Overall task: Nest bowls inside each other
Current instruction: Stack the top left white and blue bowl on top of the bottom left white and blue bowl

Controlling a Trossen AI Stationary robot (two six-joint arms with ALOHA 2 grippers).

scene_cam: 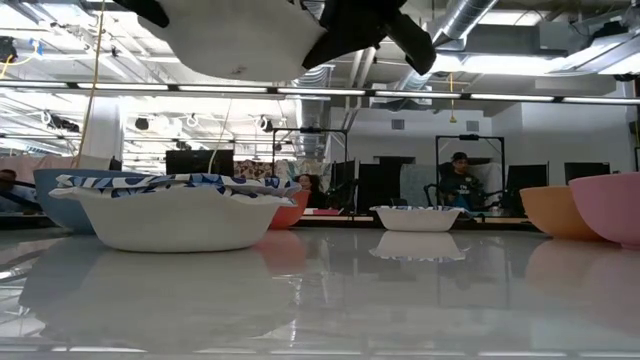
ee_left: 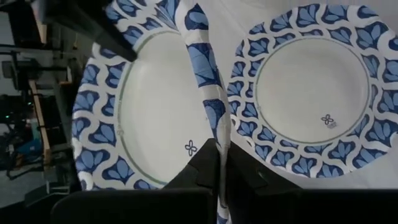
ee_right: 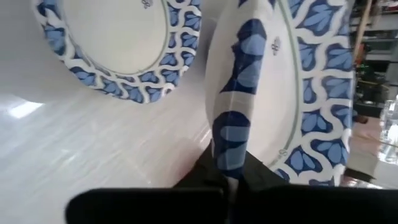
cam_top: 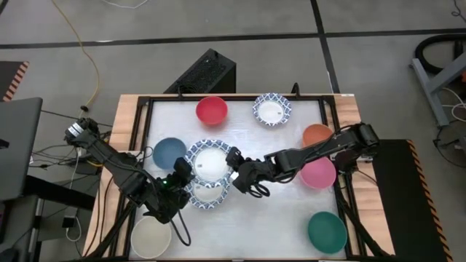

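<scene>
The raised blue-rimmed white bowl (cam_top: 210,161) sits mouth up and roughly level, held clear of the table (cam_top: 284,218) between the two grippers; being round, it has no long axis to speak of. In the low view its white underside (scene_cam: 245,40) hangs above a second blue-rimmed bowl (scene_cam: 175,212) that rests on the table straight beneath it.

The right gripper (cam_top: 234,161) is pinched shut on the raised bowl's rim, on the side facing the right arm; its wrist view shows the blue-patterned rim (ee_right: 233,118) running edge-on down between the dark fingers. The left gripper (cam_top: 182,169) is likewise clamped narrow on the opposite rim (the rim (ee_left: 208,93) passes edge-on between its fingers too), so both hold the same bowl.

That bowl is white inside with a wavy rim of blue petal shapes. The lower bowl (cam_top: 207,193) shows just below both grippers and looks the same.

Beyond the left gripper lie a dark blue bowl (cam_top: 170,152) and a cream bowl (cam_top: 151,236). Behind the right gripper, along its arm, sit the pink bowl (cam_top: 320,175) and the orange bowl (cam_top: 314,133).
</scene>
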